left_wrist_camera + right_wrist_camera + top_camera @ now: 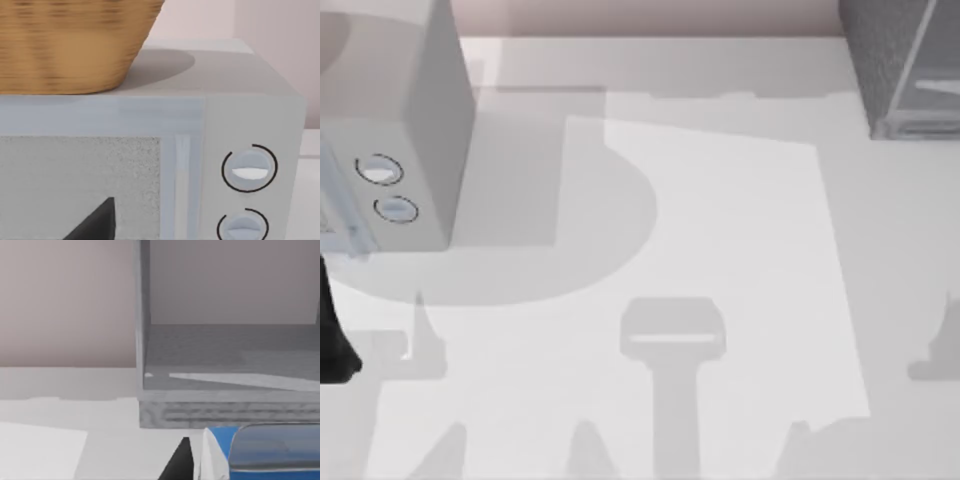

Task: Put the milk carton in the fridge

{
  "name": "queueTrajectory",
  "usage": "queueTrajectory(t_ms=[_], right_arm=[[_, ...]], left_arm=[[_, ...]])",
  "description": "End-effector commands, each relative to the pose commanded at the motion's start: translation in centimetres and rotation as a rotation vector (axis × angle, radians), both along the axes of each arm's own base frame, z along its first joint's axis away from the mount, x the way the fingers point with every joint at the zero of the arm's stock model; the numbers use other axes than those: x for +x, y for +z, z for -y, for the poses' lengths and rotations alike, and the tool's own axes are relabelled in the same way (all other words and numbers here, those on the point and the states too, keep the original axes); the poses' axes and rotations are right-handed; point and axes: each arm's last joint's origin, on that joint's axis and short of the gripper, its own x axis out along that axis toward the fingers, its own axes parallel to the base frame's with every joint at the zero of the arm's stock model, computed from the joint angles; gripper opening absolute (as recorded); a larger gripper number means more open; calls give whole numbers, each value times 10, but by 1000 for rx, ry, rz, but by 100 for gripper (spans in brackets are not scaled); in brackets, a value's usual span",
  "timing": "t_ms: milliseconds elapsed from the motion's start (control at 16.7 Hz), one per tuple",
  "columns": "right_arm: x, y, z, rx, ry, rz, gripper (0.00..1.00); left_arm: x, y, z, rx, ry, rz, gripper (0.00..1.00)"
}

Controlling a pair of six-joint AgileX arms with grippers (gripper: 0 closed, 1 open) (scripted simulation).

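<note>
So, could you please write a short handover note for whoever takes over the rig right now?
Right gripper: close in front of the fridge, with the milk carton right at its fingers; the grip itself is hidden.
Left arm: parked at the table's left edge, facing the grey box with two dials, which carries a wicker basket.
Done: carton brought up to the open fridge.
Left: set it inside and release.

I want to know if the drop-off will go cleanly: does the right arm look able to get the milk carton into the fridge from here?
Probably yes. The milk carton sits close before the fridge, whose front looks open with nothing in between.
</note>
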Motion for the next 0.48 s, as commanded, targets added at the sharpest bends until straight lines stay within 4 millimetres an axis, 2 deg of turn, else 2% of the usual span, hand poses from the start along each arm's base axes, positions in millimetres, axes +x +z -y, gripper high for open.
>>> queueTrajectory(t_ms=[240, 480], right_arm=[[1, 8, 0, 3, 5, 15, 0], [11, 44, 2, 0, 4, 74, 0]], left_arm=[[0, 0, 0, 0, 0, 0, 100], [0, 0, 0, 0, 0, 0, 100]])
